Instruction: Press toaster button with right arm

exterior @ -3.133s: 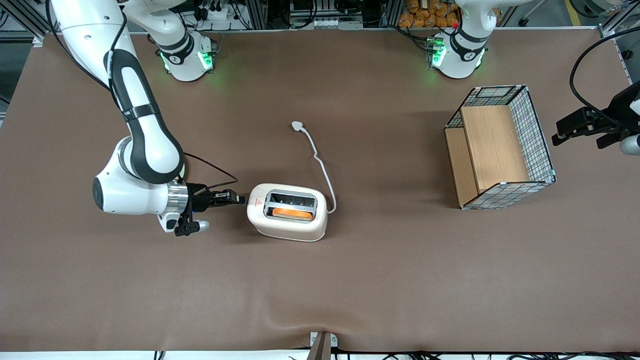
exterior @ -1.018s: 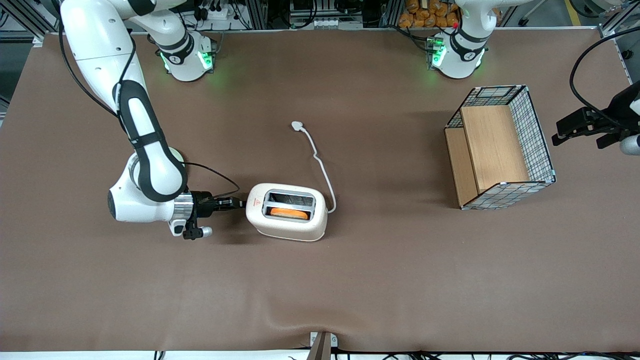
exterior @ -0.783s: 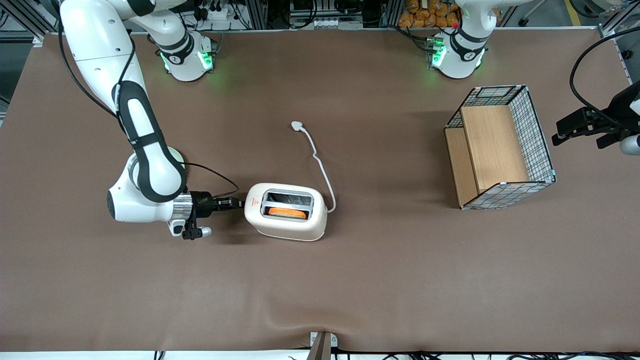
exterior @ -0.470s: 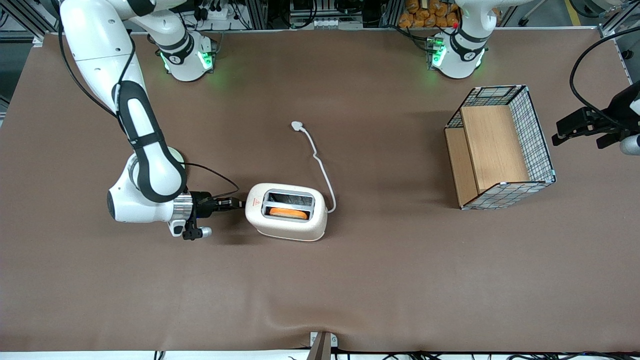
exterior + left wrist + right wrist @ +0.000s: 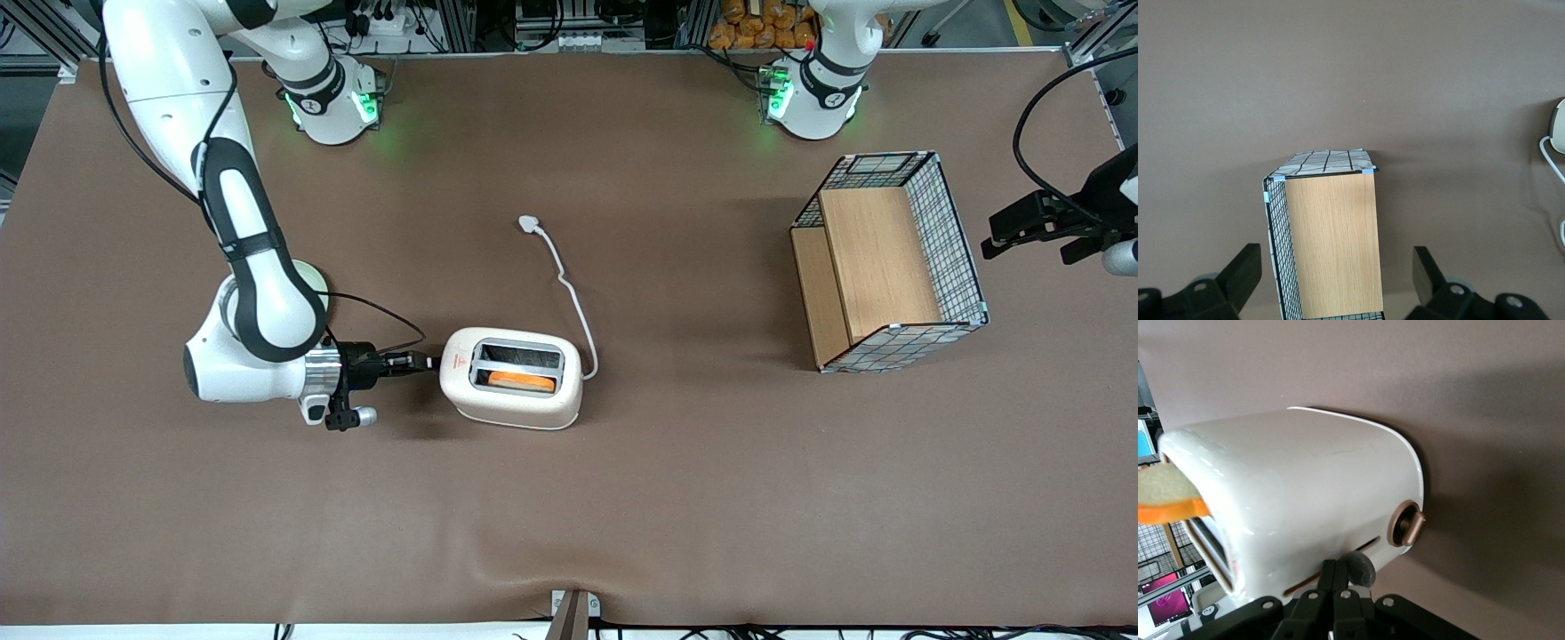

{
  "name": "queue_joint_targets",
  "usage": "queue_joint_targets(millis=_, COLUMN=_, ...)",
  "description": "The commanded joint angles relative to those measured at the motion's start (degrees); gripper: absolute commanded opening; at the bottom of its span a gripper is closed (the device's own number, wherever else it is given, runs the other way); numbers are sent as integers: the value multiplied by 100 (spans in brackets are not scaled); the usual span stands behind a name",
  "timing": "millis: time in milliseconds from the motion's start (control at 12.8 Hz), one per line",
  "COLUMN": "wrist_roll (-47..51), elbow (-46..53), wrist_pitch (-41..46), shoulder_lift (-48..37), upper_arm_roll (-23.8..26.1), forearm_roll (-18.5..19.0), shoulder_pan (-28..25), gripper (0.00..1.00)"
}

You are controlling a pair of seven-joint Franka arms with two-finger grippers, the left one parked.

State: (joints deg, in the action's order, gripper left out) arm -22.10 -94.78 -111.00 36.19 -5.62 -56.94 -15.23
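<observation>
Where the toaster sits: the toaster (image 5: pixel 514 377) stands on the brown table (image 5: pixel 622 498), around the middle of its length and somewhat nearer the front-camera edge than the edge where the arm bases stand.
Toaster end face: in the right wrist view (image 5: pixel 1305 500) the rounded white end shows a slot with the toaster button (image 5: pixel 1360 569), a small pale grey knob, and a copper-rimmed dial (image 5: pixel 1407 524) beside it.
Bread: an orange-edged slice (image 5: pixel 522 380) stands in the slot nearer the front camera; it shows at the toaster's top in the right wrist view too (image 5: pixel 1168 495).
Cord: a white cord (image 5: pixel 569 293) runs from the toaster's parked-arm end toward the base edge and ends in a plug.
Right arm: the right arm (image 5: pixel 253 293) reaches low over the table from the working arm's end.
Gripper: the gripper (image 5: pixel 425 362) lies level at the toaster's end face; in the right wrist view (image 5: pixel 1340 581) its fingers are pressed together, tips right at the grey knob.
Basket: a wire-mesh wooden basket (image 5: pixel 889 262) stands well apart, toward the parked arm's end of the table (image 5: pixel 1331 240).
</observation>
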Motion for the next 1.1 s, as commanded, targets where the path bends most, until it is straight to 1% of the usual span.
queue_joint_targets(millis=0, wrist_roll=232, elbow=100, wrist_pitch=306, shoulder_lift=-165, upper_arm_roll=34, forearm_roll=34, shoulder_pan=177, gripper=11)
queue_joint_targets(millis=78, wrist_roll=232, elbow=178, wrist_pitch=429, shoulder_lift=-165, upper_arm_roll=34, forearm_roll=34, shoulder_pan=265, gripper=17)
queue_joint_targets(millis=235, wrist_roll=241, elbow=345, wrist_pitch=754, shoulder_lift=-165, upper_arm_roll=34, forearm_roll=121, shoulder_pan=441, gripper=23)
queue_joint_targets(millis=313, wrist_roll=241, elbow=416, wrist_pitch=903, shoulder_lift=-182, upper_arm_roll=25, forearm_roll=270, shoulder_pan=511, gripper=25)
queue_joint_targets(millis=548, wrist_roll=425, elbow=575, wrist_pitch=1264, shoulder_lift=-349, upper_arm_roll=34, forearm_roll=929, shoulder_pan=731, gripper=38)
queue_joint_targets(millis=627, wrist_roll=434, elbow=592, wrist_pitch=1335, shoulder_lift=-410, upper_arm_roll=34, forearm_roll=1122, shoulder_pan=801, gripper=52)
queue_joint_targets(millis=705, wrist_roll=426, elbow=592, wrist_pitch=1397, shoulder_lift=-463, upper_arm_roll=34, forearm_roll=1272, shoulder_pan=889, gripper=82)
queue_joint_targets(millis=783, wrist_roll=400, elbow=592, wrist_pitch=1458, shoulder_lift=-490, upper_arm_roll=34, forearm_roll=1413, shoulder_pan=968, gripper=100)
queue_joint_targets(millis=940, wrist_roll=382, elbow=584, wrist_pitch=1546, shoulder_lift=-595, upper_arm_roll=34, forearm_roll=1729, shoulder_pan=1048, gripper=100)
queue_joint_targets(millis=1018, wrist_roll=382, elbow=584, wrist_pitch=1581, shoulder_lift=-674, upper_arm_roll=34, forearm_roll=1948, shoulder_pan=1065, gripper=100)
